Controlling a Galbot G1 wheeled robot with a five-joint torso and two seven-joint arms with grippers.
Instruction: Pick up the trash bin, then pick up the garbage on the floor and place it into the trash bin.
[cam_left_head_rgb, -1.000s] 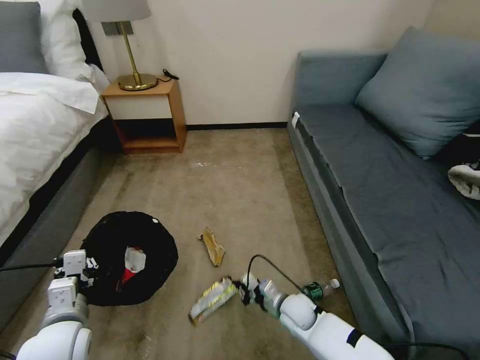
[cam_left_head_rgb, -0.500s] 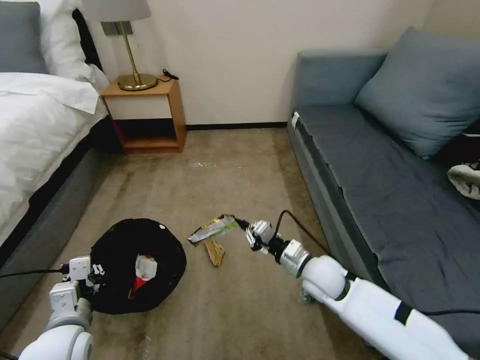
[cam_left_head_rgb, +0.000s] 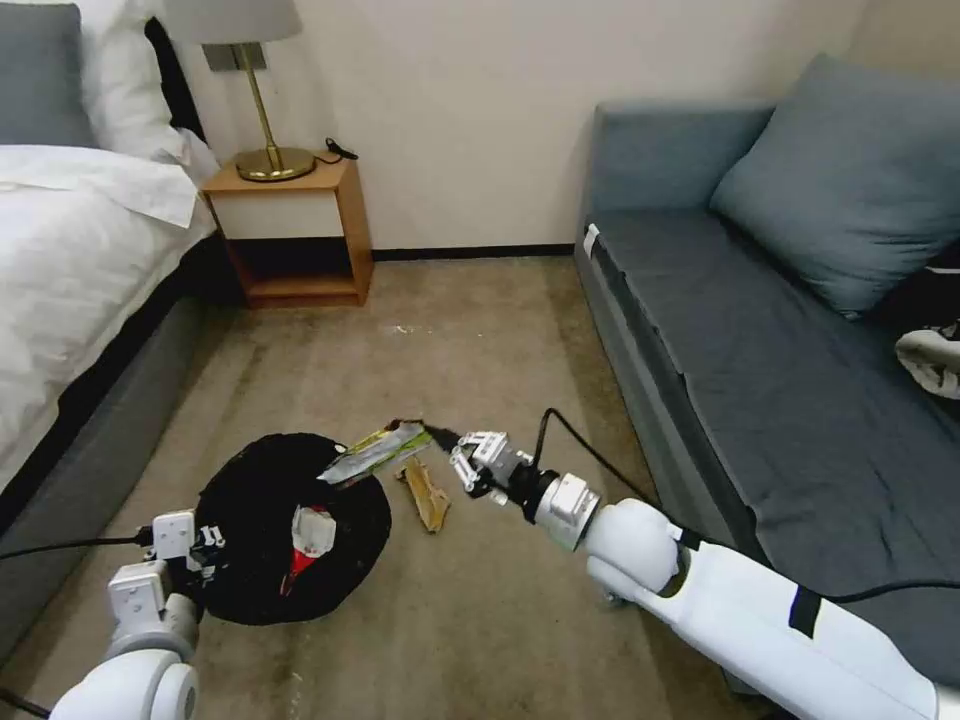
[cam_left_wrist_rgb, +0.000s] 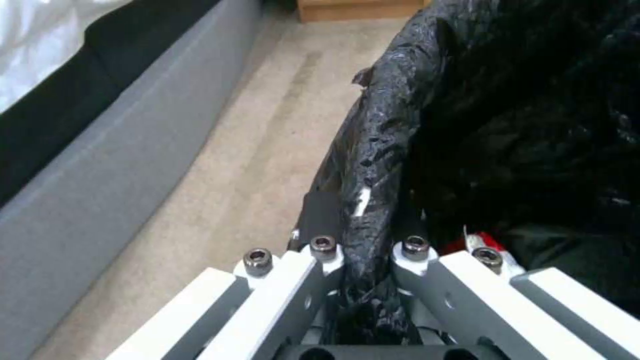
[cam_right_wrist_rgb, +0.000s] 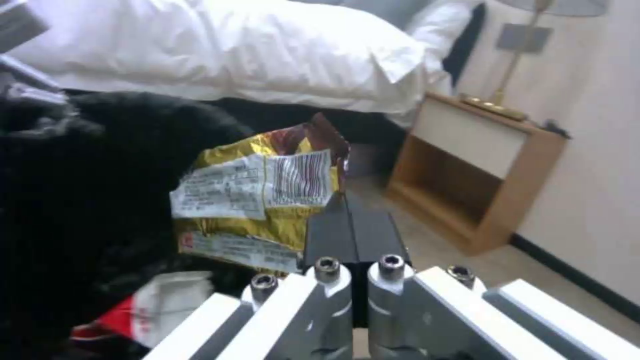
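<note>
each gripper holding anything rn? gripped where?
Left gripper pinches the trash bin by its bag-lined rim. Right gripper clamps the yellow-silver wrapper by one edge, over the bin.

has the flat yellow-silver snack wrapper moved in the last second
Yes. Pinched in the right hand, the flat yellow-silver snack wrapper rose off the carpet, away from the sofa, and now overhangs the black-lined bin.

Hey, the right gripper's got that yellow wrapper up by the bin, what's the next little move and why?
Probably carry it a bit further over the bin before letting go. The right gripper is shut on the wrapper by one end, and only its far end overhangs the rim; the pinched end sits outside it. The left gripper holds the bin's rim.
</note>
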